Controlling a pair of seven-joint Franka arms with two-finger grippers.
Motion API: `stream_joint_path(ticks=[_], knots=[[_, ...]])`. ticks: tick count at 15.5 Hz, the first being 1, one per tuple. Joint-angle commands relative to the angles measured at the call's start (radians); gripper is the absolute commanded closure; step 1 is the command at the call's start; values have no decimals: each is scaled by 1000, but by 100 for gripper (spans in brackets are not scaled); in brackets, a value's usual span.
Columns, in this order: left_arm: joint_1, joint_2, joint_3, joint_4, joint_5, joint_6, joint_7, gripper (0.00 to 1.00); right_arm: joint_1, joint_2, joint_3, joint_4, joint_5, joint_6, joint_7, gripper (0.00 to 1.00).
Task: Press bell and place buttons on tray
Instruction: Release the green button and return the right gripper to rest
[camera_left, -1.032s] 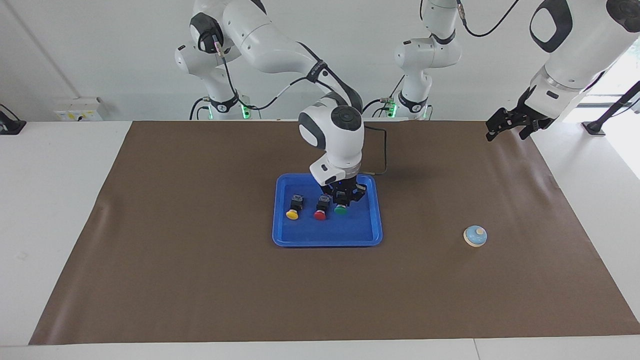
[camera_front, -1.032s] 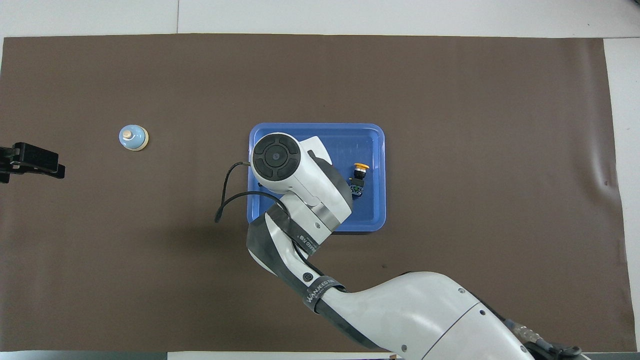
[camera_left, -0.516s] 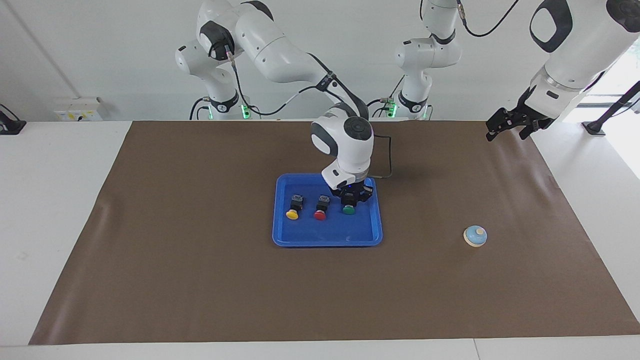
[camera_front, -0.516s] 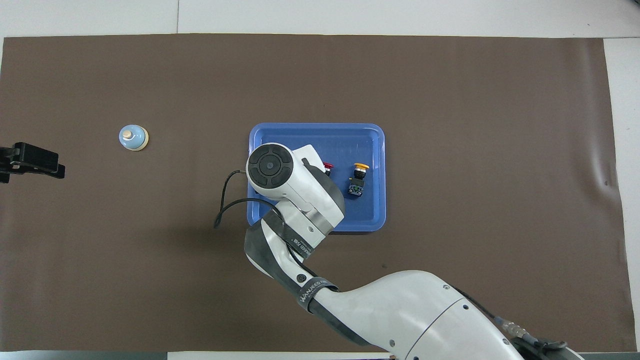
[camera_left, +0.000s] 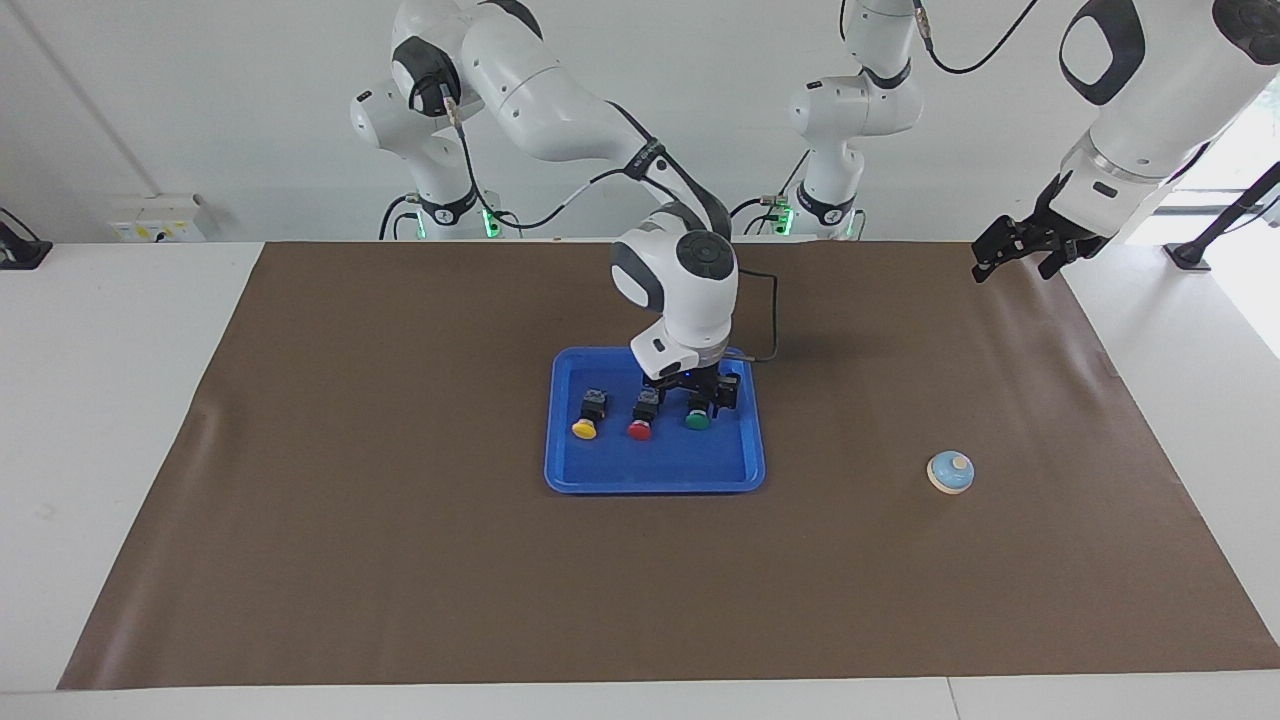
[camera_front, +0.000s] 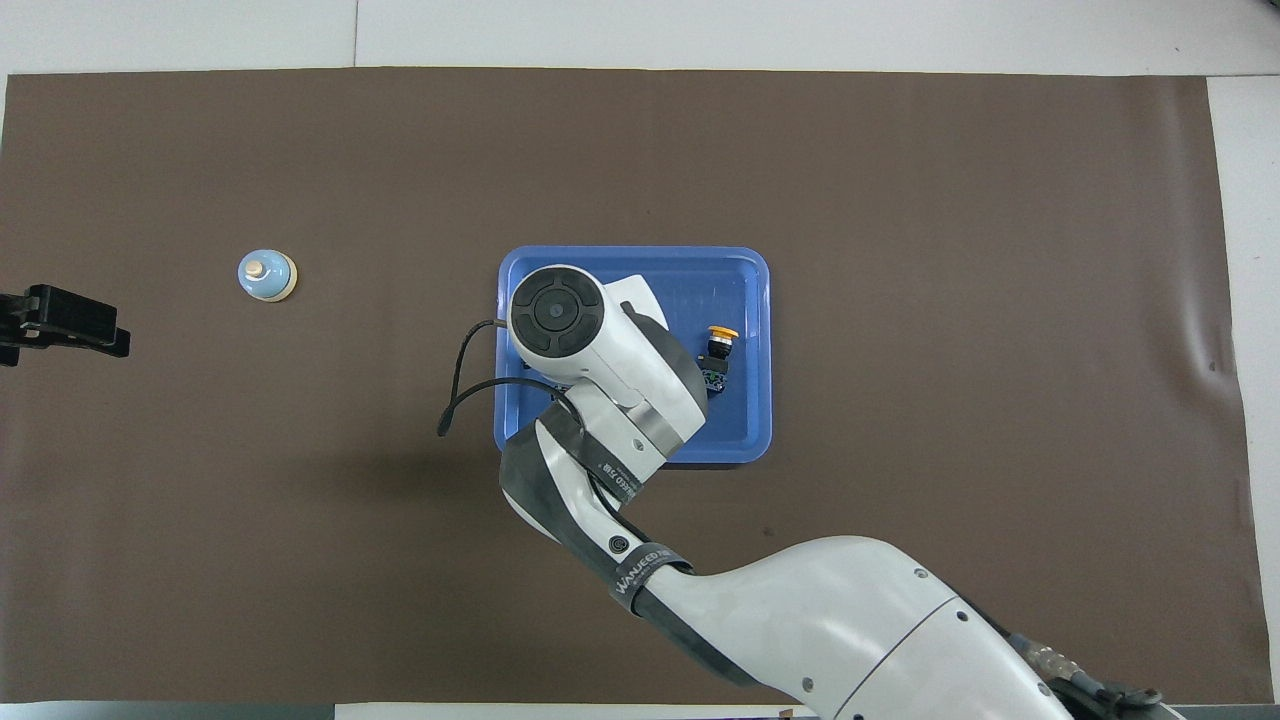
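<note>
Blue tray (camera_left: 655, 475) — yellow (camera_left: 584, 429), red (camera_left: 639, 430), green caps (camera_left: 697, 421) — brown mat (camera_left: 400, 550).

White tabletop (camera_left: 120, 400): brown mat (camera_left: 400, 560) covering most of it; on the mat, blue tray (camera_left: 655, 478) at frame centre, bell (camera_left: 950, 472) at centre right.

We see the blue tray (camera_left: 655, 470) holding the yellow button (camera_left: 586, 427), red button (camera_left: 640, 429) and green button (camera_left: 697, 420) in a row. Our right gripper (camera_left: 703, 393) hangs opened just over the green one. The bell (camera_left: 950, 472) sits well apart, and the left gripper (camera_left: 1020, 250) waits.
</note>
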Motion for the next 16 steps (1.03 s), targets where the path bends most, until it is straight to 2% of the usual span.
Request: stream_joint_path(ticks=[1,10,16], knots=[[1,-6,0,6,12,-11,3,0,-93,-54,14,-8,11,-49,-52,0],[1,-6,0,6,12,-11,3,0,-415,-247,10,-8,55,-342,-704,0],[1,-6,1,6,12,-11,3,0,-558,-381,8,-22,60,-505,-973,0]])
